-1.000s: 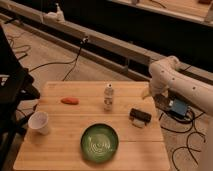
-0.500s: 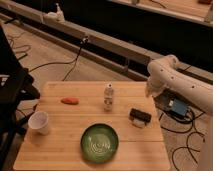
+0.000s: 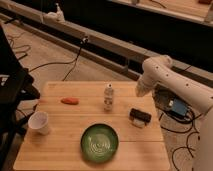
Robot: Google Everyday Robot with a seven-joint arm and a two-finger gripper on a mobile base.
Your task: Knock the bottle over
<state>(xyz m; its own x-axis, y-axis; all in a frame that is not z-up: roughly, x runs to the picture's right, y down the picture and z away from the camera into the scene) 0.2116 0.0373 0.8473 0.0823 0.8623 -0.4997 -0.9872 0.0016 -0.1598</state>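
The bottle (image 3: pixel 108 97) is small and clear, with a white cap and a pale label. It stands upright near the middle of the back half of the wooden table (image 3: pixel 60 150). My white arm reaches in from the right. Its gripper (image 3: pixel 140 91) hangs over the table's back right edge, to the right of the bottle and apart from it.
A white paper cup (image 3: pixel 39 122) stands at the left. An orange item (image 3: pixel 69 100) lies left of the bottle. A green plate (image 3: pixel 100 141) sits at the front centre. A small black-and-white object (image 3: pixel 140 117) lies to the right. Cables run over the floor behind.
The gripper has moved a little to the left, toward the bottle. The bottle and the other things have not moved.
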